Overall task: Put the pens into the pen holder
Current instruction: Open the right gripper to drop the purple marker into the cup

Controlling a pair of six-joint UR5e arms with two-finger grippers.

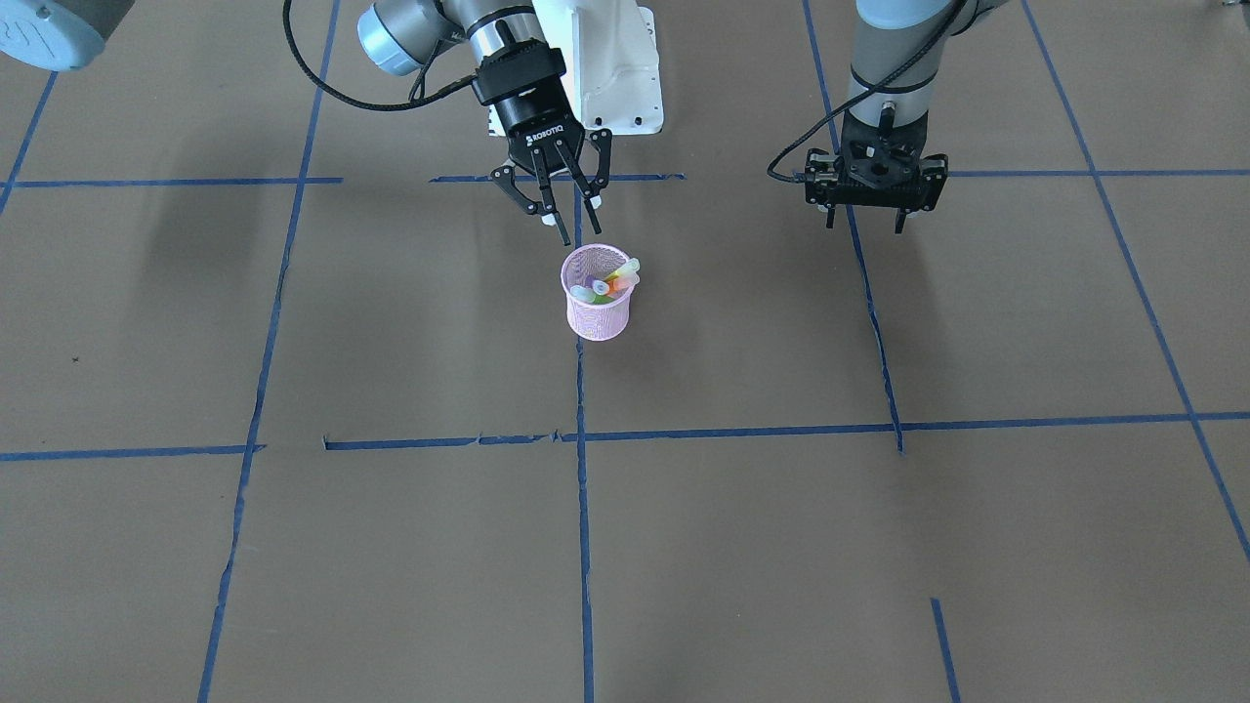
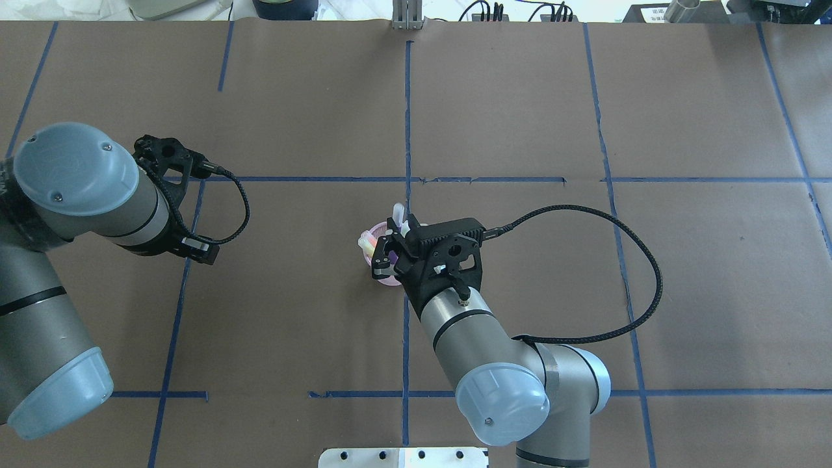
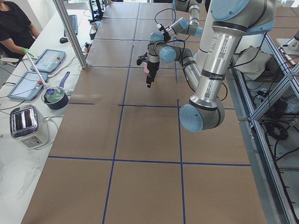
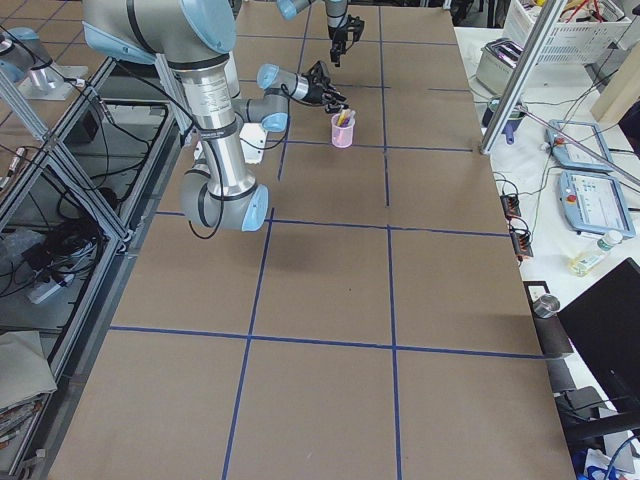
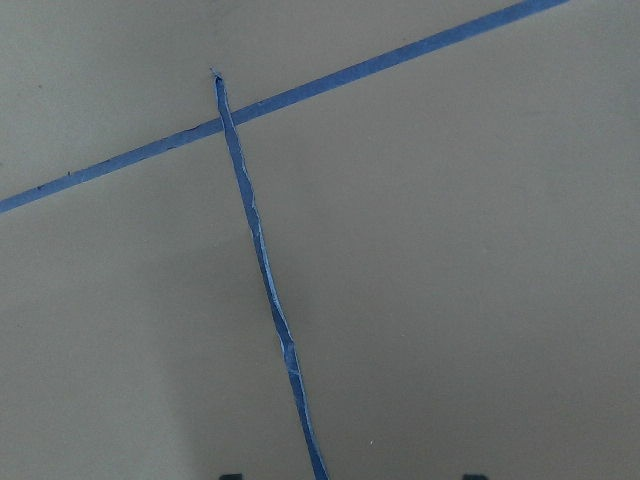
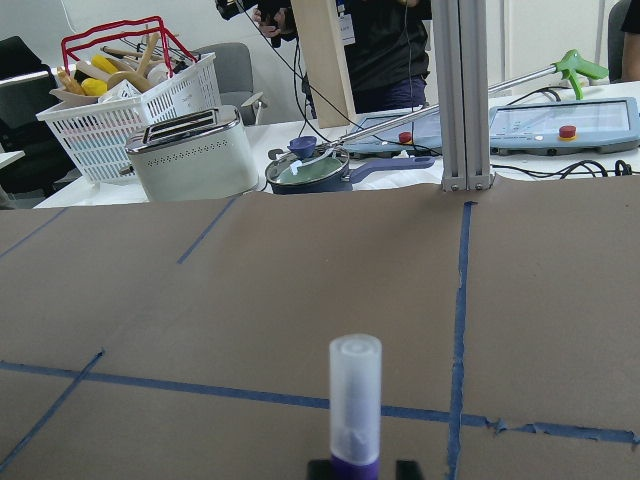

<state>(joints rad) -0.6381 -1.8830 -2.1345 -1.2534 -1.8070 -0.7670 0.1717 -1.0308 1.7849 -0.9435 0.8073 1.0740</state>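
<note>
The pink mesh pen holder (image 1: pixel 596 310) stands upright near the table's middle; it also shows in the overhead view (image 2: pixel 372 233) and the exterior right view (image 4: pixel 343 132). The green pen (image 1: pixel 628 267), orange pen (image 1: pixel 617 283) and purple pen (image 1: pixel 600 288) all lean inside it with their cap ends up. My right gripper (image 1: pixel 569 215) hangs tilted just above and behind the holder's rim, open and empty. In the right wrist view the purple pen's pale cap (image 6: pixel 355 400) rises between my fingertips. My left gripper (image 1: pixel 864 223) is open and empty, far off to the side over bare table.
Blue tape lines (image 1: pixel 583 430) grid the brown table. Beyond the far edge stand a metal post (image 6: pixel 465 90), a toaster (image 6: pixel 190 150), a white basket (image 6: pixel 130 95), a pot (image 6: pixel 310 170) and tablets. The right arm's cable (image 2: pixel 624 279) loops over the table.
</note>
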